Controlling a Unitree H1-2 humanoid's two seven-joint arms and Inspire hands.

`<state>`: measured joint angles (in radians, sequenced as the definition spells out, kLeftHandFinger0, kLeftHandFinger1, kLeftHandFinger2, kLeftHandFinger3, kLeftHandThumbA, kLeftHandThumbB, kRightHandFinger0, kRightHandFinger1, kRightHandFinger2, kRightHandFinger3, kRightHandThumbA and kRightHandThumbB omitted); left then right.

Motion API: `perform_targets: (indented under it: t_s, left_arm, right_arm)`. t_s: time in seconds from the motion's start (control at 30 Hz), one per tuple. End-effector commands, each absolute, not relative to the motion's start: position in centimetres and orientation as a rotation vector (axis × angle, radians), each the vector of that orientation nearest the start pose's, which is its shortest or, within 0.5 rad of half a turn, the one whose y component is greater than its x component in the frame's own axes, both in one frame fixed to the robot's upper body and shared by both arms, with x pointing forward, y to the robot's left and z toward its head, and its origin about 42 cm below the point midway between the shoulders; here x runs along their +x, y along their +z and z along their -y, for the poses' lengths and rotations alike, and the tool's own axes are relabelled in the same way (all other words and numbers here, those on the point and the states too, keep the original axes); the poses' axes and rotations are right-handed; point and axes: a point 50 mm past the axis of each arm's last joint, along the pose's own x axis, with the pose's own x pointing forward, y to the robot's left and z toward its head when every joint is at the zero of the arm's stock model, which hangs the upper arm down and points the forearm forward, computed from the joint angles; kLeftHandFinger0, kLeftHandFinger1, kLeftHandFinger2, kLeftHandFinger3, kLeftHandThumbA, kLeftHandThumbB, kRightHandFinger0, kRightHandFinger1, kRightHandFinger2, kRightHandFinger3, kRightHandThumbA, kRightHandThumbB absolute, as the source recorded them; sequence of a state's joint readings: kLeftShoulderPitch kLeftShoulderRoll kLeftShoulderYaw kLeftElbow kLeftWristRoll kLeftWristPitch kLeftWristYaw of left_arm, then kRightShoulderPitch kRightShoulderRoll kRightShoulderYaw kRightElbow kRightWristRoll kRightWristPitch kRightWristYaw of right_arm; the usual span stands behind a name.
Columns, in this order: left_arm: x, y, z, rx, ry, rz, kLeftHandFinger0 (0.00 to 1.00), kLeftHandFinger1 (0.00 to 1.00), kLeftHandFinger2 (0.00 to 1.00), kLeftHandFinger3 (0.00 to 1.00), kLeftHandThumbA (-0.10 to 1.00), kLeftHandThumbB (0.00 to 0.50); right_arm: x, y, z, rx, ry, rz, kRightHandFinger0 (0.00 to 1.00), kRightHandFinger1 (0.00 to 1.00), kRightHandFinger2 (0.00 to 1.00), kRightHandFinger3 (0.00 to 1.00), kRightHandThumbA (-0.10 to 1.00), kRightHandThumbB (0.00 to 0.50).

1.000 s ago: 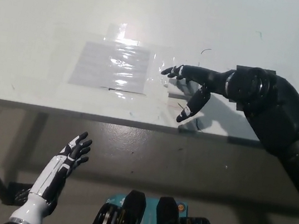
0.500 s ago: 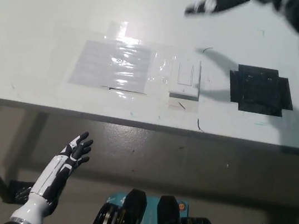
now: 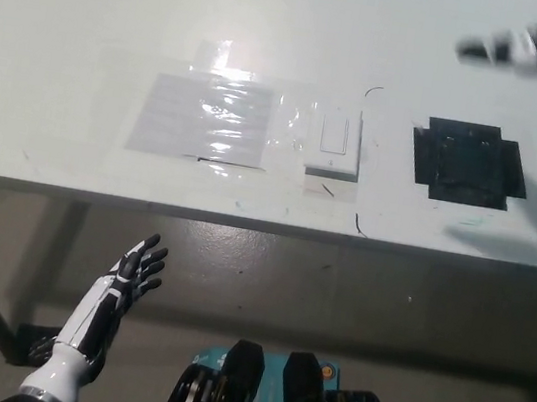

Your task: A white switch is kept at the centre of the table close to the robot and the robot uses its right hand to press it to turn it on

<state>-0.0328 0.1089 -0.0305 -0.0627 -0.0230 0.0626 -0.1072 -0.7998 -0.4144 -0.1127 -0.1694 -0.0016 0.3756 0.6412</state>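
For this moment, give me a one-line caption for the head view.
White switch sits untouched on the table; blurred right hand is up at far right, left hand open below the edge.

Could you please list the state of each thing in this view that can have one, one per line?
white switch: lies flat on the table, nothing touching it; on or off cannot be told.
right hand: raised at upper right, blurred, apart from the switch; open or shut cannot be told.
left hand: rests below the table's edge, open, fingers spread.
black square patch: flat, uncovered.
clear plastic sheet: flat, taped down.
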Motion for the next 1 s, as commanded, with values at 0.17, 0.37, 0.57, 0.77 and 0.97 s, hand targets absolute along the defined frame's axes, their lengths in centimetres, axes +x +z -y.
perform_targets:
  t_s: [0.17,0.37,0.57,0.77,0.97]
  left_arm:
    - [31.5,14.5,-22.2,0.089,-0.187,0.117,1.0,1.0,1.0,1.0,0.99,0.017]
    - [31.4,14.5,-21.9,0.083,-0.187,0.12,1.0,1.0,1.0,1.0,1.0,0.004]
    - [31.1,14.3,-22.0,0.08,-0.189,0.119,1.0,1.0,1.0,1.0,1.0,0.0]
    - [31.0,14.2,-21.9,0.074,-0.195,0.123,1.0,1.0,1.0,1.0,1.0,0.013]
    - [30.9,14.1,-22.3,0.081,-0.192,0.121,1.0,1.0,1.0,1.0,1.0,0.014]
  right_arm:
    - [21.4,34.0,26.3,-0.128,0.284,0.924,1.0,1.0,1.0,1.0,1.0,0.286]
    - [21.6,27.3,24.8,-0.066,0.212,0.797,1.0,1.0,1.0,1.0,1.0,0.245]
    - [23.4,21.0,23.1,0.026,0.148,0.632,1.0,1.0,1.0,1.0,1.0,0.174]
    - [25.5,16.3,22.4,0.001,0.081,0.521,1.0,1.0,1.0,1.0,1.0,0.089]
    - [26.2,12.2,22.6,0.003,0.027,0.385,1.0,1.0,1.0,1.0,1.0,0.061]
